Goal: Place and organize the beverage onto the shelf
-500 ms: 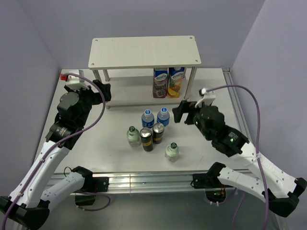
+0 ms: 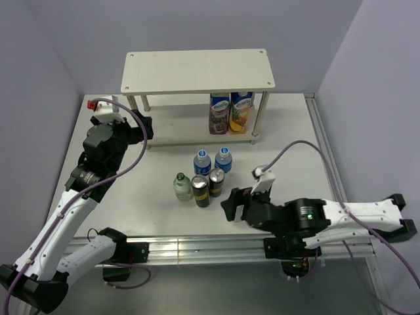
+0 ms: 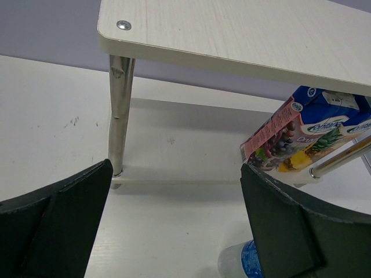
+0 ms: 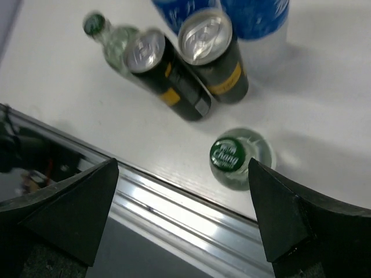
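The shelf (image 2: 197, 71) stands at the back, its top board bare. Two blue-labelled water bottles (image 2: 202, 161) (image 2: 224, 158), two dark cans (image 2: 201, 190) (image 2: 216, 182) and one green-capped glass bottle (image 2: 182, 186) cluster mid-table. My right gripper (image 2: 236, 205) is open and hangs over the second glass bottle (image 4: 235, 156), hiding it in the top view. In the right wrist view that bottle stands upright between the fingers, close to the right finger (image 4: 278, 214), near the table's front edge. My left gripper (image 2: 146, 125) is open and empty, facing the shelf's left leg (image 3: 119, 116).
Two juice cartons (image 2: 230, 111) stand on the shelf's lower board at the right. A metal rail (image 4: 191, 214) runs along the table's near edge just below the right gripper. A water bottle (image 3: 240, 263) shows beside the left gripper's right finger.
My right arm has swung back from near the shelf towards the near edge, and its gripper now hangs over the front glass bottle. The left arm has barely shifted.
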